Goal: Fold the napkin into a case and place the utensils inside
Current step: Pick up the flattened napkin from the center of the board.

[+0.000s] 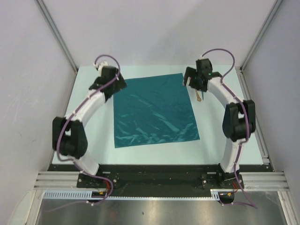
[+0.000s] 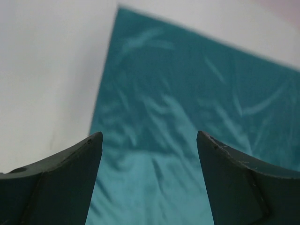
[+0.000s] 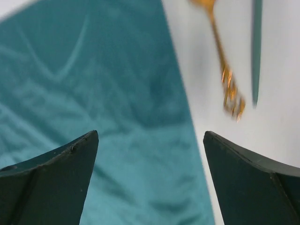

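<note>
The teal napkin (image 1: 154,112) lies spread flat in one layer on the white table; no case is in view. My left gripper (image 1: 119,84) hovers over the napkin's far left corner, open, with only cloth (image 2: 187,93) under its fingers (image 2: 149,140). My right gripper (image 1: 190,80) hangs over the far right corner, open and empty (image 3: 151,138), above the napkin's right edge (image 3: 93,84). The utensils lie on the bare table just right of that edge: a gold one (image 3: 225,79) (image 1: 199,97) and a teal one (image 3: 256,51), side by side.
The white table surface (image 1: 93,140) is bounded by grey walls with aluminium posts (image 1: 56,33) at the back corners. A metal rail (image 1: 262,145) runs along the right edge. Both arm bases sit on the black bar (image 1: 154,176) at the near edge.
</note>
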Robot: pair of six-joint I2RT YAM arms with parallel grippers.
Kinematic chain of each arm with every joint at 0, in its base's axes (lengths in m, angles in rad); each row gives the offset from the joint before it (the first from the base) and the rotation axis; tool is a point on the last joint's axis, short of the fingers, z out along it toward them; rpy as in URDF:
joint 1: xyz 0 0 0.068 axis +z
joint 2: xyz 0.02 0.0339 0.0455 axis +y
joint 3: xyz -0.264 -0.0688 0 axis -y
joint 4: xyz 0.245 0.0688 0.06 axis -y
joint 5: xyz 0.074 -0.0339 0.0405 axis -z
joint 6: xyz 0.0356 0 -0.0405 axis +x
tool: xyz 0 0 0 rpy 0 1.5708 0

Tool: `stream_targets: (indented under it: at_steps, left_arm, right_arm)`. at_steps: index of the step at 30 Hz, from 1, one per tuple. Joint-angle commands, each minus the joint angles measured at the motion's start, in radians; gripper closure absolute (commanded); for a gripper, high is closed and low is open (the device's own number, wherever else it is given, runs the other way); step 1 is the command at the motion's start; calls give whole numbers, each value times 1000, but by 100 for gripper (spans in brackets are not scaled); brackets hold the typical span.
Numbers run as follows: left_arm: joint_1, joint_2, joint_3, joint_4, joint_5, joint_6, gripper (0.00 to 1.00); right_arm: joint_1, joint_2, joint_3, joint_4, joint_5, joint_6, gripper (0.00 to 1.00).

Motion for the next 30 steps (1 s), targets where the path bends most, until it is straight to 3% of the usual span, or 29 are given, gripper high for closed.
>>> stream_targets:
  at_steps: [1, 4, 8, 10, 14, 17, 18, 20, 21, 24, 30]
  left_arm:
    - [-107, -205, -227, -80, 28, -132, 14]
    - [-138, -354, -398, -151, 13, -217, 17]
    - [-146, -541, -618, -246, 10, -301, 19]
    - [-147, -618, -671, -267, 31, -333, 20]
    - [-147, -617, -700, -419, 45, -410, 23]
    - [-149, -568, -720, -447, 65, -439, 30]
    - [-149, -562, -728, -450, 63, -459, 32]
    - [-149, -562, -757, -445, 65, -479, 35]
    - [-149, -568, -769, -436, 91, -500, 43]
    - [-152, -571, -824, -396, 149, -535, 52]
    - [-152, -551, -846, -398, 145, -548, 54]
  right_arm:
    - [21, -217, -231, -30, -57, 56, 0]
    - [-19, -378, -417, -11, -153, 64, 1]
    - [17, -509, -555, -79, -127, 54, 3]
    - [46, -530, -589, -158, -43, 80, 11]
    - [74, -573, -691, -160, 13, 114, 15]
    - [82, -601, -745, -126, 21, 142, 19]
    - [83, -602, -750, -122, 17, 151, 25]
    - [93, -613, -761, -119, 17, 169, 26]
    - [96, -618, -765, -117, 20, 171, 27]
    - [105, -633, -781, -111, 38, 186, 27]
    - [105, -647, -799, -117, 60, 182, 28]
